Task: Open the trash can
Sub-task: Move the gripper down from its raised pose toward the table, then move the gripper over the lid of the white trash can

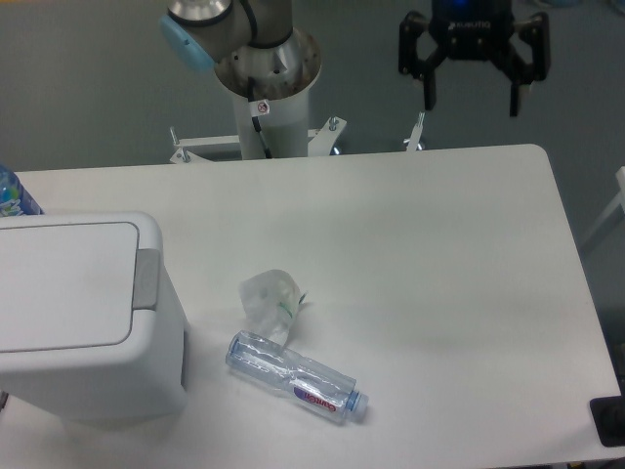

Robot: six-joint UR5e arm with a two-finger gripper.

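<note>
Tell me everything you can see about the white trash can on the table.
The trash can is a large boxy bin of white plastic with rounded corners, standing upright at the table's left side and cut off by the left edge of the picture. Its flat rectangular lid is shut and lies level. A grey push tab sits at the lid's right edge. Nothing touches it; the gripper hangs far away.

the white table (439, 254) carries the trash can (83, 313), a clear bottle (296, 376) and a crumpled plastic cup (270, 303).

The bin (83, 313) sits at the table's (439, 254) front left corner. Right of it (near the front edge) a bottle (296, 375) lies, a cup (270, 305) just behind.
</note>
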